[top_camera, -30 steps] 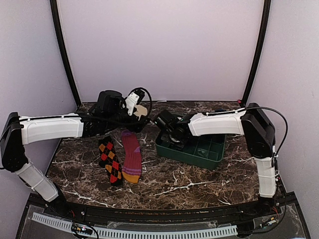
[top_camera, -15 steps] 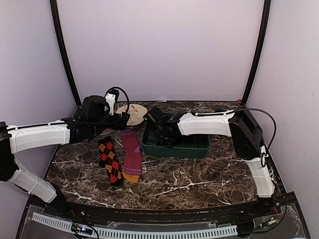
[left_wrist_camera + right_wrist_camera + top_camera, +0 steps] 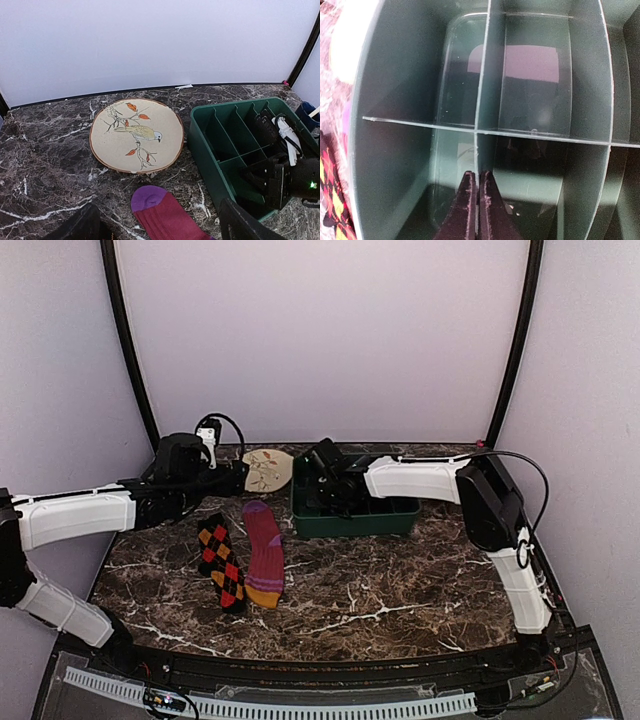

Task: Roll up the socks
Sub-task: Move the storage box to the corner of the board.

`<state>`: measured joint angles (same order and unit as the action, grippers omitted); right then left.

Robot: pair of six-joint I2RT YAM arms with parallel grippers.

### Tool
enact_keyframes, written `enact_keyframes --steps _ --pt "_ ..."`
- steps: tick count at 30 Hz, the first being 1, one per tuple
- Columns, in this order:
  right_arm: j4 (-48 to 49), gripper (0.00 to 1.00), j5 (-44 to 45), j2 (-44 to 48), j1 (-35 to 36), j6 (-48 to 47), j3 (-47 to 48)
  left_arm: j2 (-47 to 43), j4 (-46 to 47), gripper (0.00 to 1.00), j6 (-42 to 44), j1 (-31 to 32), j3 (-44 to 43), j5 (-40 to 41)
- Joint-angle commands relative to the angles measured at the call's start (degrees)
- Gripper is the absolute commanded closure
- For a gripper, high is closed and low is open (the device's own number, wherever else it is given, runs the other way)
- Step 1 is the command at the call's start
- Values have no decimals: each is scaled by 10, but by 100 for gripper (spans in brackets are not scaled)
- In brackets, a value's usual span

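Left pincer (image 3: 233, 477) gapes wide, holding nothing, at the far left beside the bird plate (image 3: 267, 470). Just nearer than it, both socks lie flat side by side on the bench (image 3: 400, 600): magenta sock (image 3: 265, 555) right, argyle sock (image 3: 220, 565) left. Right pincer (image 3: 479, 185) is pressed shut on a thin divider, down in the green divided tray (image 3: 400, 520), right of the socks and farther back.

Black sock (image 3: 221, 563), left: carried argyle diamonds in red and orange-yellow. Magenta sock (image 3: 265, 553), right: had a purple toe at the far end and an orange-yellow cuff at the near end. Plate (image 3: 136, 135) was beige with a brown rim, painted with a pale bird on a twig and orange-red leaves. Tray (image 3: 355, 523) was dark green. Table (image 3: 400, 590) was dark brown marble with white veins. Left arm (image 3: 75, 518) and right arm (image 3: 415, 480) had white shells and black joints.
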<state>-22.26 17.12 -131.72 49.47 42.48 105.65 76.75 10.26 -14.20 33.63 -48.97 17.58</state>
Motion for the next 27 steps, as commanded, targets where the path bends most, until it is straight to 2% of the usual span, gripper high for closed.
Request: enact_keyframes --steps 1,8,17,22,24,27 --pt "61 98 -29 -34 -34 -77 25 8 15 16 -17 -3 8 0" --pt "51 96 -48 -87 -67 -132 110 21 9 16 -38 -7 13 -6" --pt "40 94 -63 -153 -107 -152 220 31 9 17 -68 -9 30 -17" --pt "41 93 -64 -170 -116 -155 246 35 10 17 -73 -9 33 -19" --pt "47 86 -68 -170 -117 -159 248 36 9 17 -74 -9 34 -18" --pt "85 66 -81 -146 -114 -172 220 34 4 17 -73 -9 34 -16"
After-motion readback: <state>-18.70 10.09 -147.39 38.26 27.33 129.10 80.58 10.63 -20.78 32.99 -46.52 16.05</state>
